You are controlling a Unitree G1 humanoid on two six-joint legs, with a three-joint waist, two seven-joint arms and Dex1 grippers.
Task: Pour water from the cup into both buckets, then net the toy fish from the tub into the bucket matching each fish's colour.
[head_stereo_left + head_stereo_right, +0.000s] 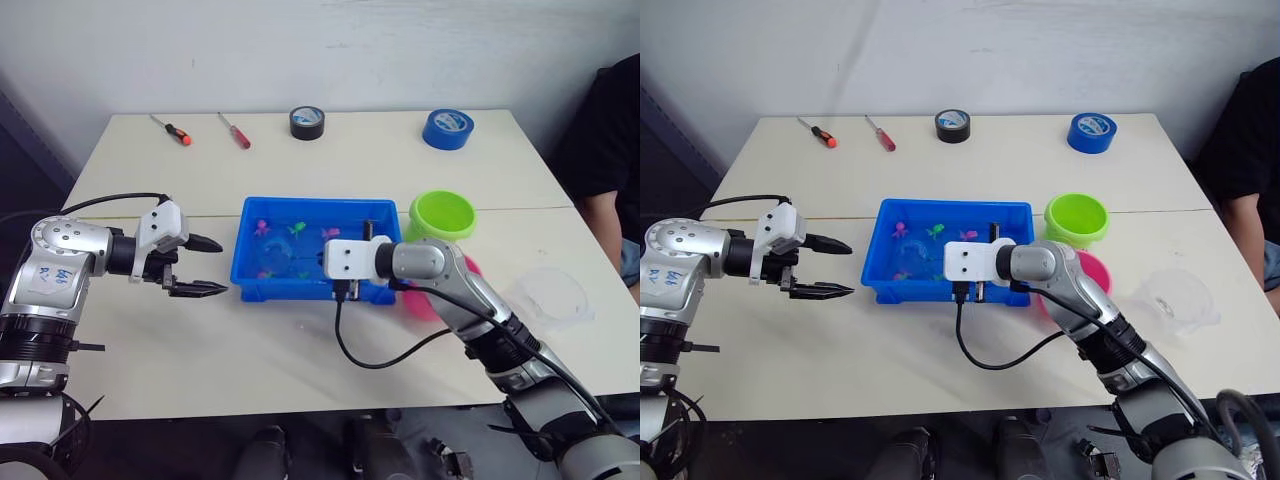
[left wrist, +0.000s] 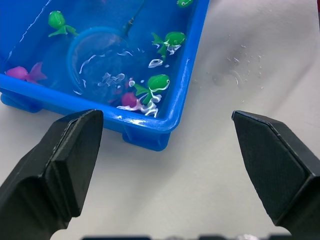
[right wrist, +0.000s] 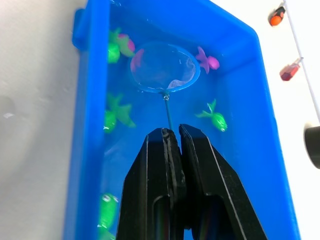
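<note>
The blue tub holds water and several toy fish, among them a green one and a pink one. My right gripper is over the tub, shut on the net's thin handle. The net's blue hoop lies in the water, close to a pink fish. My left gripper hovers open just left of the tub, with nothing in it. The green bucket stands right of the tub. Next to it, the pink bucket is partly hidden by my right arm. The clear cup stands further right.
A black-and-orange-handled screwdriver, a red-handled one, a black tape roll and a blue tape roll lie along the table's far edge. A person in dark clothes sits at the right. Water drops wet the table beside the tub.
</note>
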